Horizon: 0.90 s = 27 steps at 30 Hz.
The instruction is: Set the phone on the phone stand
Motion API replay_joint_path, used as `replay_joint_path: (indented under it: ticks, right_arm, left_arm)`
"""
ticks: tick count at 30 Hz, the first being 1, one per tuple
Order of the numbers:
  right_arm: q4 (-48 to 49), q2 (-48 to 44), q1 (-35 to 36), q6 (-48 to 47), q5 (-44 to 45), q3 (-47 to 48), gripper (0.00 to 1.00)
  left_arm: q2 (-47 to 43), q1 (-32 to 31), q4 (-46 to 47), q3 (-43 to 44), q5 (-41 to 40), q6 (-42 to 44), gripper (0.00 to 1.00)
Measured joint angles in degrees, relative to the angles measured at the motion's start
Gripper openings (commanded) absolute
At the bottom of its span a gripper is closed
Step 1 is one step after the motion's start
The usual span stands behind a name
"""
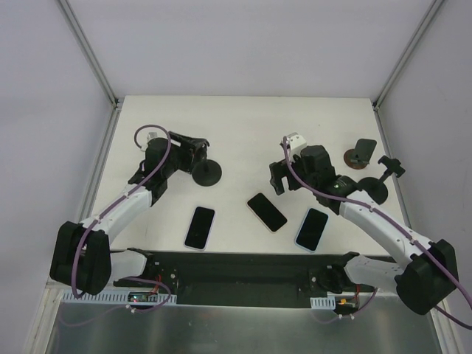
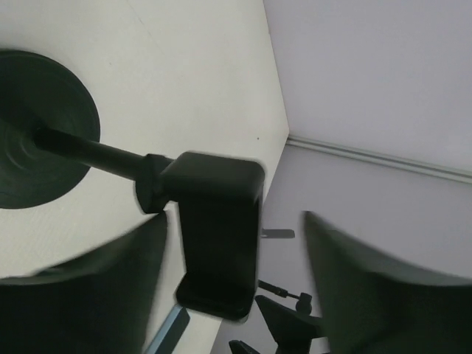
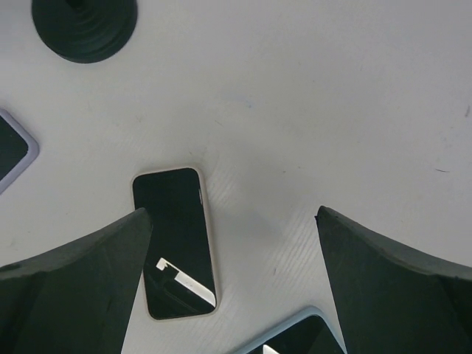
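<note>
Three phones lie screen-up near the table's front: a left one [image 1: 199, 227], a middle cream-cased one [image 1: 266, 212] and a right blue-cased one [image 1: 312, 228]. A black phone stand with a round base [image 1: 207, 173] stands at centre left. My left gripper [image 1: 193, 153] is open, and its fingers straddle the stand's cradle [image 2: 218, 236] with a gap on the right side. My right gripper [image 1: 279, 181] is open and empty above the table just behind the middle phone [image 3: 175, 243], which lies partly under its left finger [image 3: 74, 295].
A brown-based stand [image 1: 359, 155] and another black stand [image 1: 383, 177] are at the right rear. The blue-cased phone [image 3: 295, 341] and the left phone [image 3: 11, 147] show at the right wrist view's edges. White walls enclose the table.
</note>
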Motion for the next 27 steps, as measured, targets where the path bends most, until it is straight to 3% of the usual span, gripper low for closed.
replay_joint_path:
  ticks: [7, 12, 19, 24, 27]
  right_arm:
    - [7.82, 2.84, 2.16, 1.75, -6.16, -1.49, 0.98]
    - [9.97, 7.69, 7.82, 3.45, -4.92, 1.14, 0.97]
    - [20.65, 15.78, 15.78, 9.6, 1.14, 8.83, 0.88]
    - [24.41, 26.38, 20.76, 11.54, 4.48, 19.5, 0.87]
    - [24.87, 31.45, 22.71, 11.63, 6.43, 24.39, 0.81]
  left_arm:
    - [0.13, -2.03, 0.24, 0.17, 0.94, 1.09, 0.99]
    - [-10.27, 0.33, -3.76, -3.02, 1.6, 7.78, 0.99]
    - [-29.68, 6.16, -13.05, -1.11, -5.05, 29.16, 0.99]
    - [-29.79, 4.13, -16.09, 6.19, -7.3, 44.3, 0.99]
    - [-25.94, 3.15, -17.88, 11.28, -5.2, 51.34, 0.99]
